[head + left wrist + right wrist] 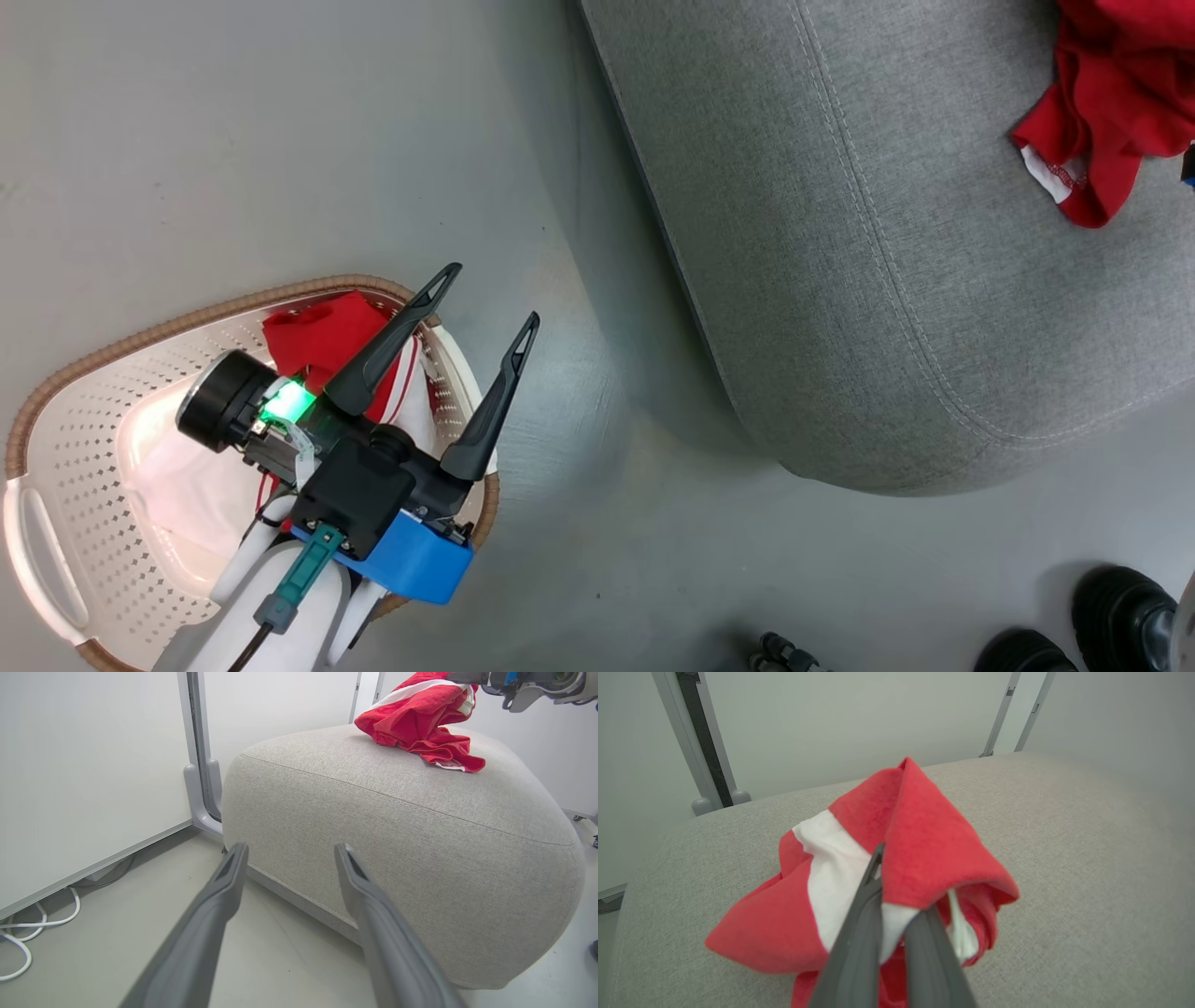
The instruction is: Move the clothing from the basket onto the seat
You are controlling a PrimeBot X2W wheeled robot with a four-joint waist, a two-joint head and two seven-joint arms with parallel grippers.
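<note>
Left gripper [493, 293]: jaws spread wide and empty, poised above the basket [187, 322], tips angled toward the seat [887, 280].
Right gripper [901, 891]: jaws pinched on a fold of one red garment [924, 835], whose loose end drapes onto the seat top.
Second garment [322, 336]: bunched in the basket beneath the left gripper, so the task looks about half done.
Risk, release: cloth hangs over one finger, so opening may leave it snagged and a retreating arm could drag it along.
Risk, placement: the seat top rounds off at its edges, so a tug could slide the garment to the floor [280, 140].
Risk, basket: a shallow pinch on slack fabric may slip, or a finger may catch the wall and tip the basket.
</note>
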